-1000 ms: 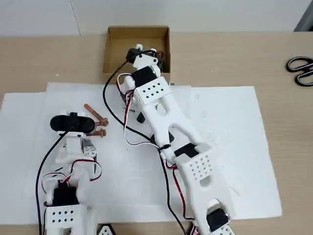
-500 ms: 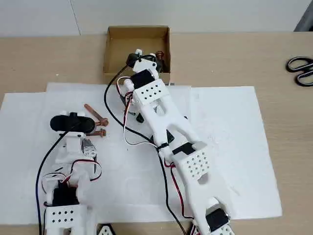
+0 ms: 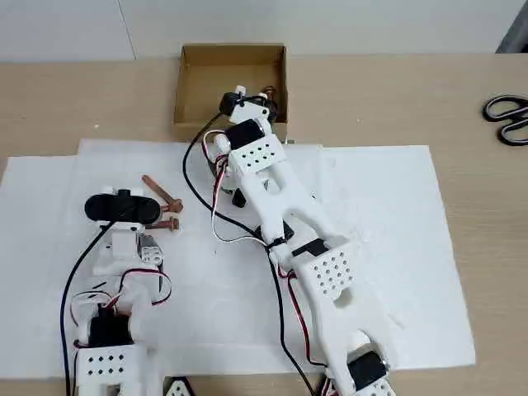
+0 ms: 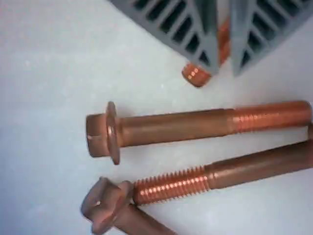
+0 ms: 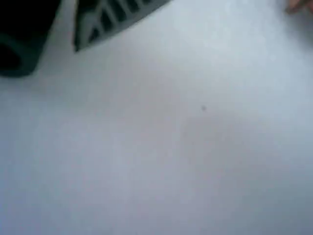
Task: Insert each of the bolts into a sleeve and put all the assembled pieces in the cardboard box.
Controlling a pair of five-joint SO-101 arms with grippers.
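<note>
Several copper bolts lie on the white paper. In the left wrist view two of them (image 4: 195, 125) (image 4: 220, 174) lie side by side, and a third bolt's head (image 4: 105, 203) rests against the second. My left gripper (image 4: 222, 68) is shut on another bolt (image 4: 195, 74), whose threaded tip pokes out beside the fingertips. From above, this gripper (image 3: 157, 216) sits by the loose bolts (image 3: 161, 191). The right arm stretches to the cardboard box (image 3: 198, 74), and its gripper (image 3: 257, 103) is at the box's near right wall. A dark sleeve (image 5: 14, 54) shows in the right wrist view.
A white paper sheet (image 3: 396, 214) covers the middle of the wooden table. Scissors (image 3: 507, 118) lie at the far right edge. A small dark piece (image 3: 238, 199) shows partly under the right arm. Black cables trail from both arms.
The right arm's wrist and gripper have shifted a little to the right along the box's near wall. The left arm and the loose bolts have stayed put.
</note>
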